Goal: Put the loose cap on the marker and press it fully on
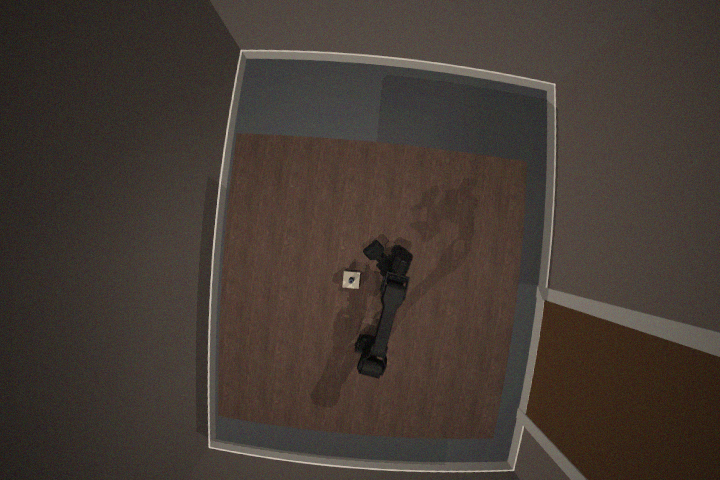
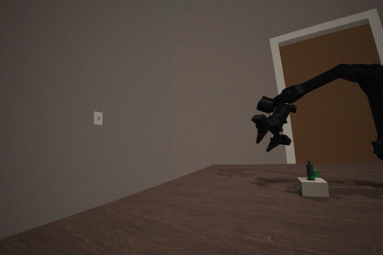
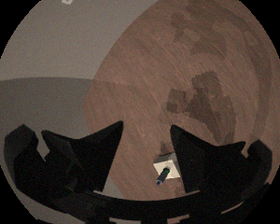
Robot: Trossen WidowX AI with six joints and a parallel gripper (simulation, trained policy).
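We note block (image 2: 315, 188) on table (image 2: 174, 219), marker (image 2: 310, 170) upright in it, green cap (image 2: 316, 173) partly hidden behind. Gripper (image 2: 262, 147) above table, fingers apart, nothing between. We see switch (image 2: 98, 118) on wall (image 2: 156, 90).

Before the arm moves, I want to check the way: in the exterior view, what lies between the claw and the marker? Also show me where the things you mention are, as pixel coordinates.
Nothing: in the exterior view, only air separates the claw (image 2: 261, 147) from the marker (image 2: 309, 170).
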